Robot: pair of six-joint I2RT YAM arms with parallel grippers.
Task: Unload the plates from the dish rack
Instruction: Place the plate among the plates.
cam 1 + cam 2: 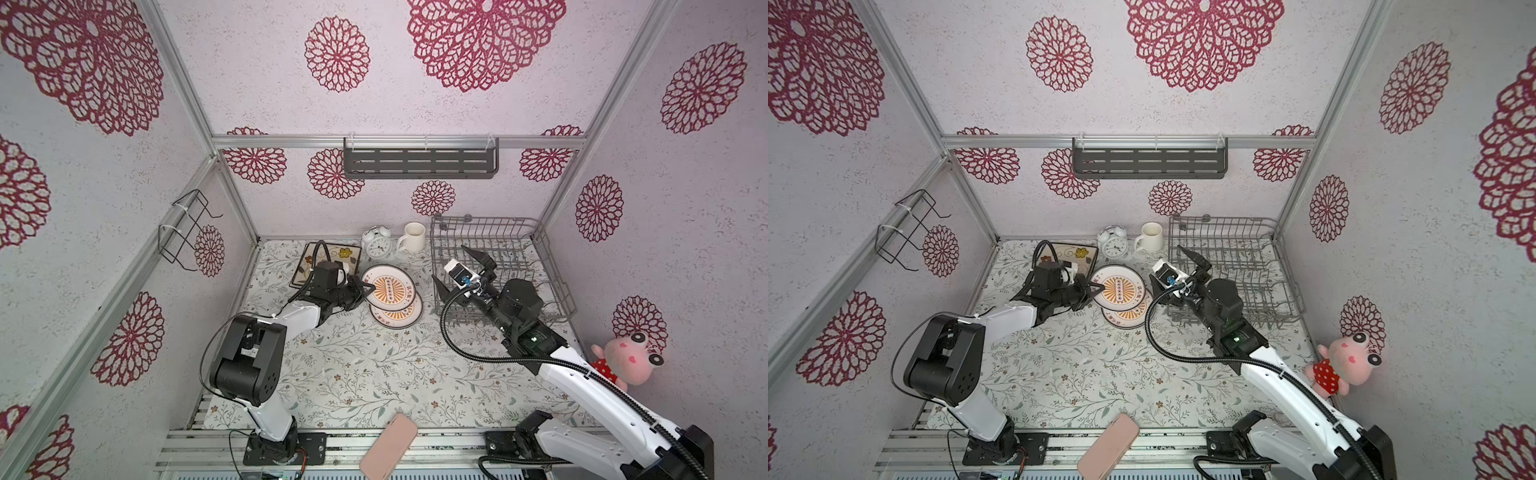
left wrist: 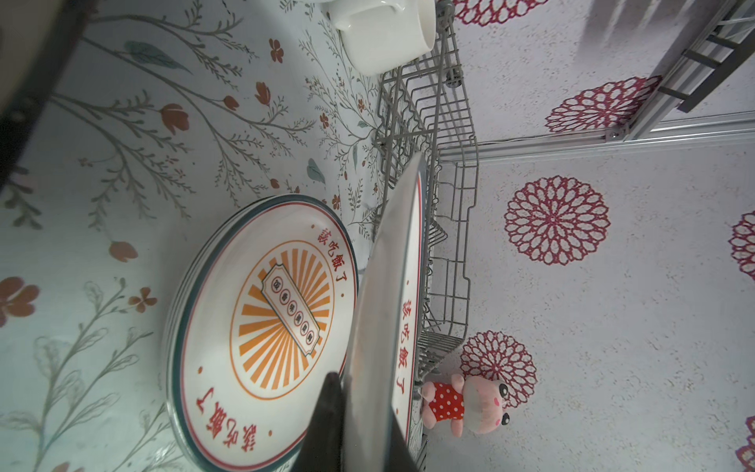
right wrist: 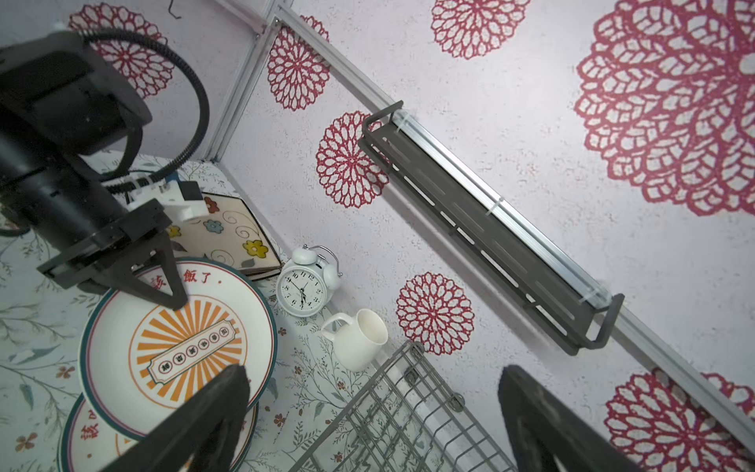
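Observation:
My left gripper (image 1: 366, 289) is shut on the left rim of a round white plate with an orange sunburst (image 1: 395, 286). It holds that plate just over another round sunburst plate (image 1: 401, 319) lying on the table. In the left wrist view the held plate (image 2: 384, 306) shows edge-on between the fingers (image 2: 327, 417), above the lying plate (image 2: 261, 327). A square flower-patterned plate (image 1: 345, 253) lies flat behind the left wrist. The grey wire dish rack (image 1: 519, 249) at the back right shows no plates. My right gripper (image 1: 451, 266) hangs open and empty over the rack's left edge (image 3: 408, 351).
A white alarm clock (image 1: 376, 243) and a white mug (image 1: 413, 237) stand at the back, between the square plate and the rack. A pink plush toy (image 1: 627, 361) sits against the right wall. A pink phone (image 1: 388, 446) lies on the front rail.

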